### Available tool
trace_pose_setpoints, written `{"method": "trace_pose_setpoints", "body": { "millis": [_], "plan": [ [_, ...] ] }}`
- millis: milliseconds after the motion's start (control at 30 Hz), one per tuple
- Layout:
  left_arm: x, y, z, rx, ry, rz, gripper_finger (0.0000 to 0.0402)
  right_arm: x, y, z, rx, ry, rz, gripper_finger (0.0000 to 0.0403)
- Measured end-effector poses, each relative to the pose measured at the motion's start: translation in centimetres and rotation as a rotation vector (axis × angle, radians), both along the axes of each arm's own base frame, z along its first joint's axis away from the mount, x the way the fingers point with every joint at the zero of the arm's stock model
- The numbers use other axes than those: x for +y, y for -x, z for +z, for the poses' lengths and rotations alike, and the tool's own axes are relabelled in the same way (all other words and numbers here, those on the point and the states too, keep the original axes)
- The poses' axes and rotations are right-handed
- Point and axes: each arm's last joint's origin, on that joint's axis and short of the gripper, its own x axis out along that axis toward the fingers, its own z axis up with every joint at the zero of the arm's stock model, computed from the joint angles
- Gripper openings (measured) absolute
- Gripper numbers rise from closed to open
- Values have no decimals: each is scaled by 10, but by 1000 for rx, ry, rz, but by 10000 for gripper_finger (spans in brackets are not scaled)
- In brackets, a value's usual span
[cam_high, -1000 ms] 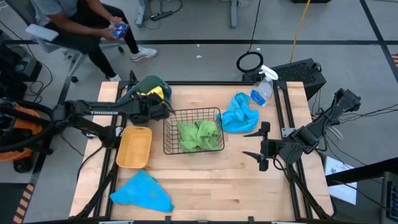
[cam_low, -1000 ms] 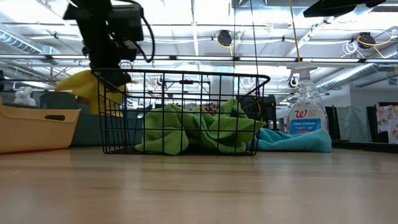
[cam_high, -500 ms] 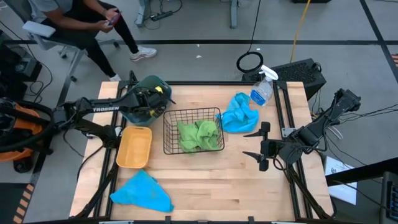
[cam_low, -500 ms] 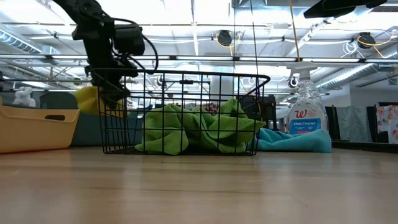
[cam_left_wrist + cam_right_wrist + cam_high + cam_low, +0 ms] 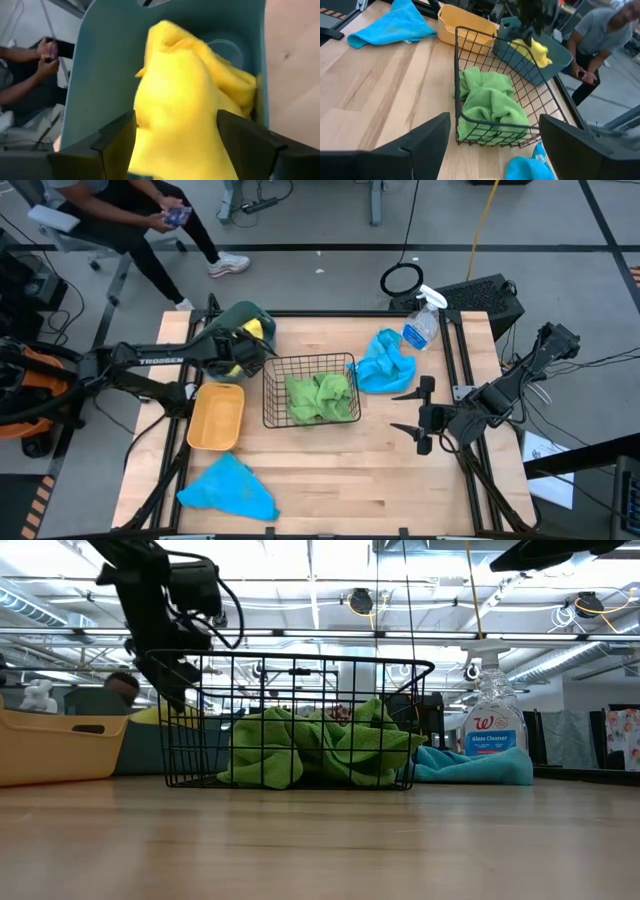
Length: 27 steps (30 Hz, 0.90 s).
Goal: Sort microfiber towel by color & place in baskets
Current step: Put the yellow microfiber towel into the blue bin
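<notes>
A soft, crumpled yellow towel lies in the teal tub. The left end effector hangs right over it, fingers spread. The right end effector waits over the worktop, fingers spread too.

"TROSSEN" on left arm; "Glass Cleaner" on spray bottle.
</notes>
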Motion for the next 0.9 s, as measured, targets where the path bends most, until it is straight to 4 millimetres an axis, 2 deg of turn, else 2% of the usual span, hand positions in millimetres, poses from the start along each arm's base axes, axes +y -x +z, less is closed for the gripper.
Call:
{"method": "trace_pose_setpoints", "body": {
  "millis": [133,267,400,733,800,900],
  "plan": [
    [-13,4,9,-66,-2,-6,278,0,1,-4,26,-24,-24,297],
    [-24,3,15,-120,-11,-53,247,1,-1,-7,35,-35,-35,297],
    [-26,4,17,-130,-19,-64,190,3,-4,-9,41,-31,-35,297],
    [-12,9,15,-95,-17,-26,15,6,-8,-17,81,-36,-54,297],
    [-9,11,10,-86,-9,-12,7,6,-8,-18,88,-33,-56,297],
    [-5,13,-4,-120,19,-5,18,7,-8,-19,90,-31,-56,297]
  ]
}}
